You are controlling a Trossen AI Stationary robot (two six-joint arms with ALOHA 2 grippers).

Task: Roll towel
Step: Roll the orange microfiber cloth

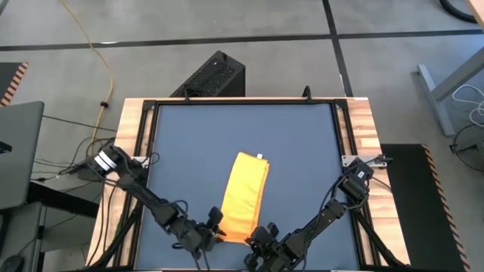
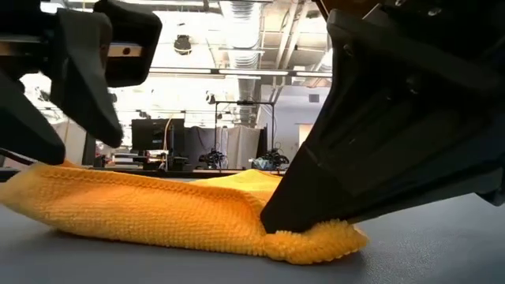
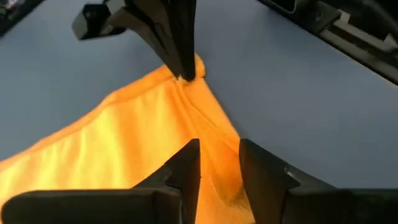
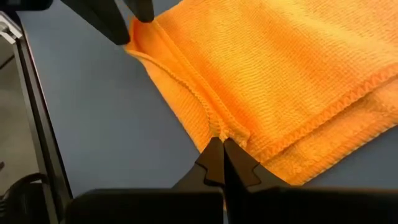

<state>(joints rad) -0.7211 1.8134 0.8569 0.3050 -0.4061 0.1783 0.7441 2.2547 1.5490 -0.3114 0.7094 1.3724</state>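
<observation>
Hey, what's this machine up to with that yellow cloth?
Two robot arms are working on a yellow-orange towel that lies folded into a long strip on the dark blue table. Both have reached down to the strip's near end. The right end effector is shut, pinching the towel's edge at one near corner. The left end effector sits at the other near corner with its fingers slightly apart over the cloth. No roll has formed yet; the towel lies flat.

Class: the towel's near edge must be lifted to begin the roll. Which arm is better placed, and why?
Right: the right gripper is shut on the towel edge, while the left gripper has its jaws parted.
</observation>
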